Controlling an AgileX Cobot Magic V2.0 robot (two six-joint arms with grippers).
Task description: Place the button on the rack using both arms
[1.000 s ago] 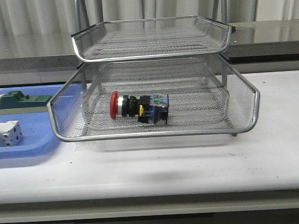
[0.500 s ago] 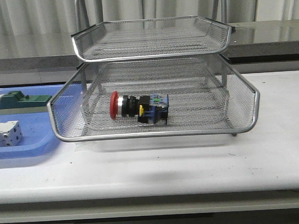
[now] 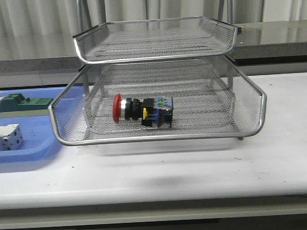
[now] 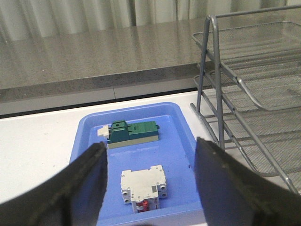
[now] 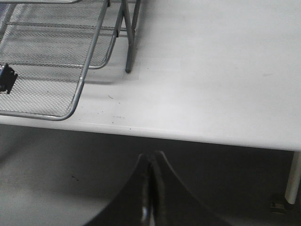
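The button (image 3: 141, 111), with red cap, silver collar and black body with blue and yellow bits, lies on its side in the lower tier of the silver wire-mesh rack (image 3: 159, 137). A corner of it shows in the right wrist view (image 5: 5, 77). Neither arm shows in the front view. My left gripper (image 4: 149, 155) is open and empty, held above the blue tray, left of the rack (image 4: 244, 89). My right gripper (image 5: 150, 162) is shut and empty, held off the table's front edge, away from the rack (image 5: 80, 89).
A flat blue plastic tray (image 3: 27, 151) left of the rack holds a green-and-beige block (image 3: 23, 104) and a white terminal block (image 3: 5, 137); both also show in the left wrist view, the green block (image 4: 131, 134) and the white block (image 4: 143, 184). A grey ledge runs behind the table.
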